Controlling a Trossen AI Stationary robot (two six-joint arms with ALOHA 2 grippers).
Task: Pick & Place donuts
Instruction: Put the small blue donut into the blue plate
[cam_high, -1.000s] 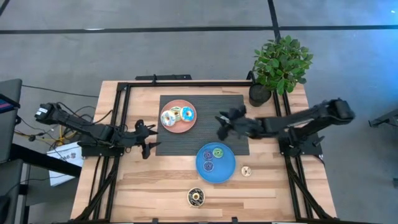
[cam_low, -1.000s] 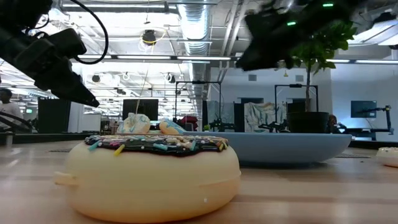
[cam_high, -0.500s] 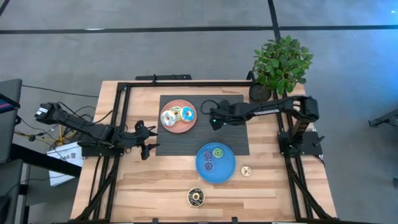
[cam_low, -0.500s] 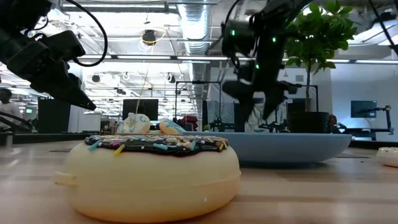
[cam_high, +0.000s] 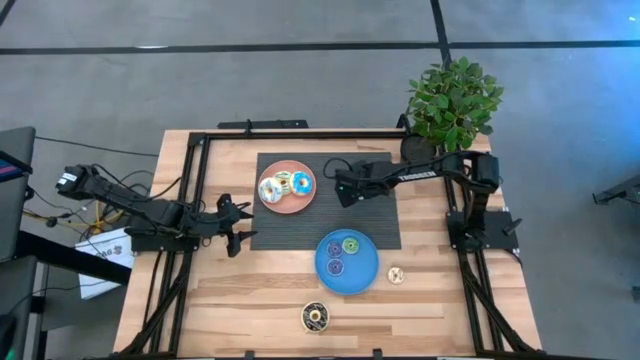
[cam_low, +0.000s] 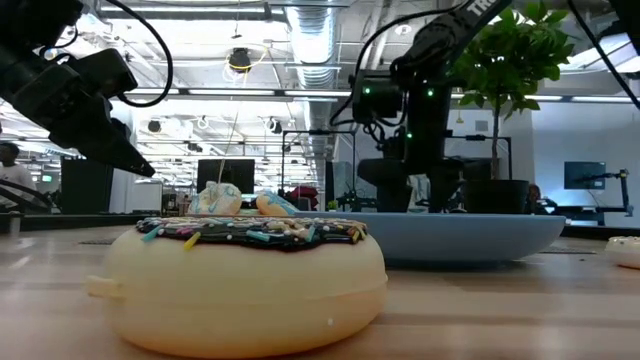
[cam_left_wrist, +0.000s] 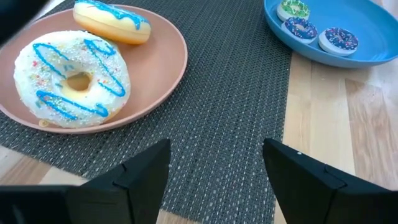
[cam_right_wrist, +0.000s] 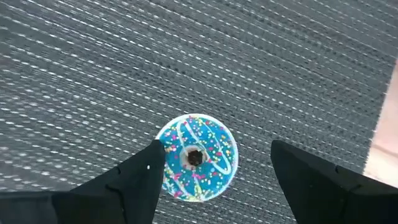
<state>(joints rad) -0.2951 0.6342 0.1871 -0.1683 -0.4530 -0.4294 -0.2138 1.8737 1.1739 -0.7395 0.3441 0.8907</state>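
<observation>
The right pincer (cam_right_wrist: 211, 171) has swung over the mat, open above a blue donut (cam_right_wrist: 196, 157).

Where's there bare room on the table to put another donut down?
The dark mat is bare between the pink plate and the blue plate. Bare wood runs left of the blue plate and around the brown-iced donut. It is crowded under the right gripper, where a blue-iced donut lies.
</observation>
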